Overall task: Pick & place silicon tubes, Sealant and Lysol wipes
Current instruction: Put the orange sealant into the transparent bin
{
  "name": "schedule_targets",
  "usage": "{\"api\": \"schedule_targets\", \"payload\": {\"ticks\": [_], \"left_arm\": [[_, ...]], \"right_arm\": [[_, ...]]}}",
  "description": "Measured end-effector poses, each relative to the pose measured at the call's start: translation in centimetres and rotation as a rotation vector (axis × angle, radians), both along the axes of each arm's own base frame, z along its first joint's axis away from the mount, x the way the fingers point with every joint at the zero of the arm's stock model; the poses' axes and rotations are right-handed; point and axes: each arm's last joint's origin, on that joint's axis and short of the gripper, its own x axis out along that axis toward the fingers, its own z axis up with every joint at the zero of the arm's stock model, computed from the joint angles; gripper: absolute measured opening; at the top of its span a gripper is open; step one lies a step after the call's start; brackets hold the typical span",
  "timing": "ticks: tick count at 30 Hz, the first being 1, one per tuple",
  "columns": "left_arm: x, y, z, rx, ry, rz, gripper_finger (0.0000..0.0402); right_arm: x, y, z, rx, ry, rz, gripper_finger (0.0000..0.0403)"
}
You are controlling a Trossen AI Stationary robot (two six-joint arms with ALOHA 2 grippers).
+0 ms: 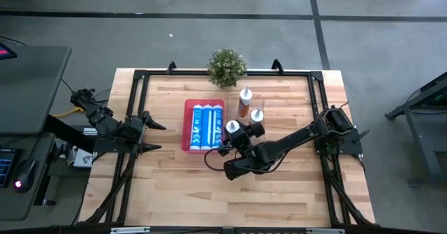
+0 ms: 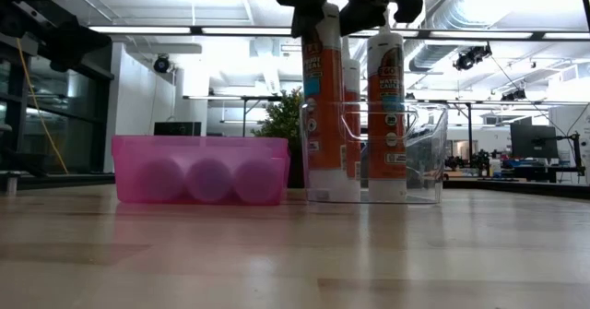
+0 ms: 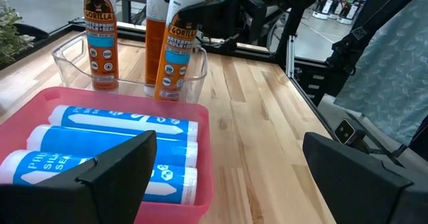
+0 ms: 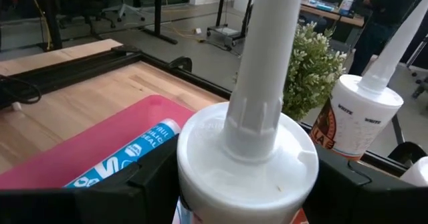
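Note:
A pink tray (image 1: 187,126) in the middle of the table holds three blue silicone tubes (image 1: 204,126) lying side by side. To its right a clear bin (image 2: 426,152) holds two upright orange sealant tubes (image 1: 246,94) (image 1: 257,115). My right gripper (image 1: 235,131) is shut on a third sealant tube (image 2: 322,97), upright at the bin's near left corner. My left gripper (image 1: 155,130) is open and empty at the tray's left side. No Lysol wipes show. My right gripper pinches the sealant tube's top end, just below the white cap (image 4: 247,154), with one finger (image 4: 150,180) on each side. The fingers come level from the table's near right side, across the tube. The tube stands upright, nozzle up, its base (image 3: 167,95) down inside the bin.
A small potted plant (image 1: 227,66) stands at the far edge behind the bin. A black metal frame (image 1: 136,94) runs round the tabletop. Bare wood lies along the near half of the table (image 1: 230,199).

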Motion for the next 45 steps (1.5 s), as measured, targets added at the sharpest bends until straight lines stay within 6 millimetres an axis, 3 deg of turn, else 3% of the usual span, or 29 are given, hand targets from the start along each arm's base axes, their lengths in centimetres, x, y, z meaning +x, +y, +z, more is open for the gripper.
{"api": "schedule_targets", "payload": {"ticks": [36,45], "left_arm": [[0.0,0.0,0.0,0.0,0.0,0.0,0.037],[0.0,0.0,0.0,0.0,0.0,0.0,0.037]], "right_arm": [[0.26,-0.25,-0.09,0.091,0.037,0.049,0.0243],[0.17,-0.7,-0.01,0.191,-0.001,0.045,0.026]]}}
